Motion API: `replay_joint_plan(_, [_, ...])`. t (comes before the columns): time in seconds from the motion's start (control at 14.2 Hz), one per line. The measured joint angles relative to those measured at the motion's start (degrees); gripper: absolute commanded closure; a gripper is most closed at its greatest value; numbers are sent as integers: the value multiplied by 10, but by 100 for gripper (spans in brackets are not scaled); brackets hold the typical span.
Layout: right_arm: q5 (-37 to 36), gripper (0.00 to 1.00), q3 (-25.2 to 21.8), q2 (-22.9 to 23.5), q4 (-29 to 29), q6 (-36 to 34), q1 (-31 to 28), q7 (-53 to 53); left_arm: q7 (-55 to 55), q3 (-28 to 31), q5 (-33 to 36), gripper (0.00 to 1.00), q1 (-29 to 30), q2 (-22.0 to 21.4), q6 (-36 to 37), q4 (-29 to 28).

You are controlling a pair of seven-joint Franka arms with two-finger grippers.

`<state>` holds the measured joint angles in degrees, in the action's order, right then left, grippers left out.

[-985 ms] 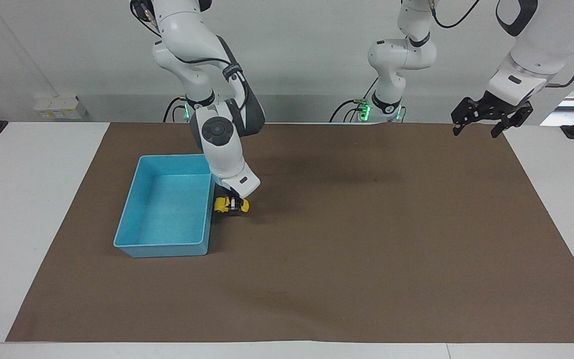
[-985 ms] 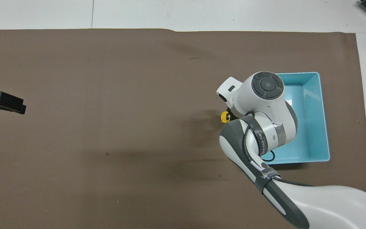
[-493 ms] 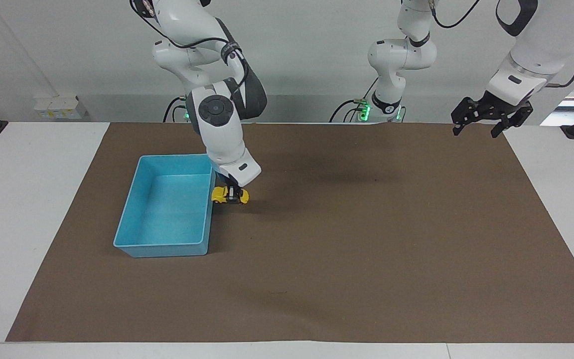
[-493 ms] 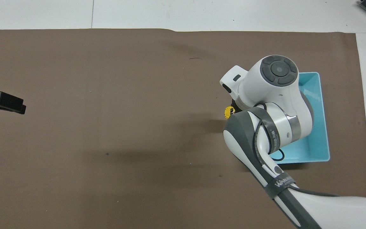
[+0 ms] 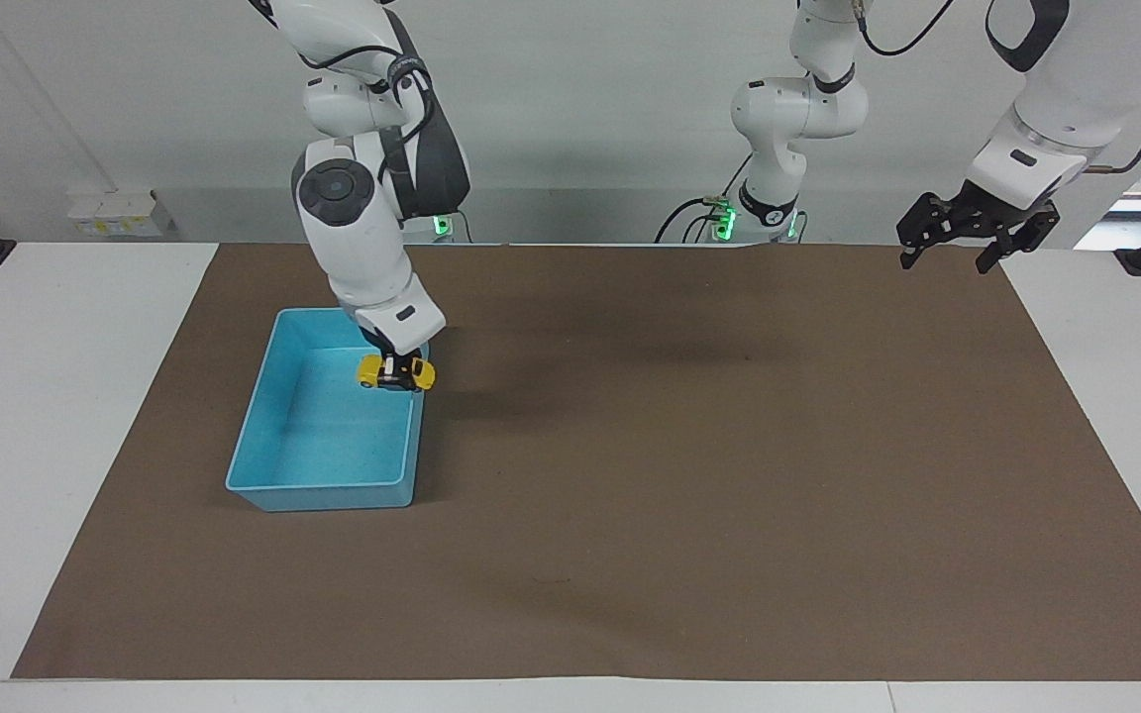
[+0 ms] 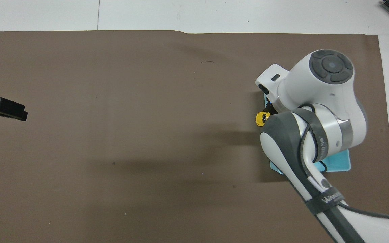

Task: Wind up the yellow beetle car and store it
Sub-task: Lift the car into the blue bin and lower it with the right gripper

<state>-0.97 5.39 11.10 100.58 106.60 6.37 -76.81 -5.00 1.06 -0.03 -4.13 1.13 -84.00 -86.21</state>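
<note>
Facing view shows a brown mat [image 5: 729, 475] covering most of the white counter [image 5: 55, 396], with bare white strips at both ends and along the edge farthest from the robots. 1 blue tray [image 5: 278, 436] sits on the mat toward the right arm's end; the rest of the mat is open, free room from the tray all the way to the left arm's end.

Counted: 1 tray, 1 car, 2 hands.

Right hand [image 5: 394, 368] is up in the air over the tray's wall on the side toward the left arm's end, its fingers clamped on the yellow car [image 5: 395, 373]. The car hangs directly under the hand, lengthwise across the fingers, clear of the tray floor and above the rim. In the overhead view only 1 end of the car [image 6: 261, 118] peeks out from under the right arm, just at the tray [image 6: 336, 165] edge.

Left hand [image 5: 977, 243] waits with fingers spread and holding nothing, over the middle of the mat's edge well apart from the tray, at the left arm's end.
</note>
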Motion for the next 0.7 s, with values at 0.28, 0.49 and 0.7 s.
replay_joint_plan(0.28, [0,100,0,-9,40,13,-24,-40,0,0,0,0,0,0,0,0])
replay_joint_plan(0.49, [-1,100,-1,-33,98,49,-54,-81,0,0,0,0,0,0,0,0])
replay_joint_plan(0.7, [-2,100,-1,-45,138,86,-79,-115,0,0,0,0,0,0,0,0])
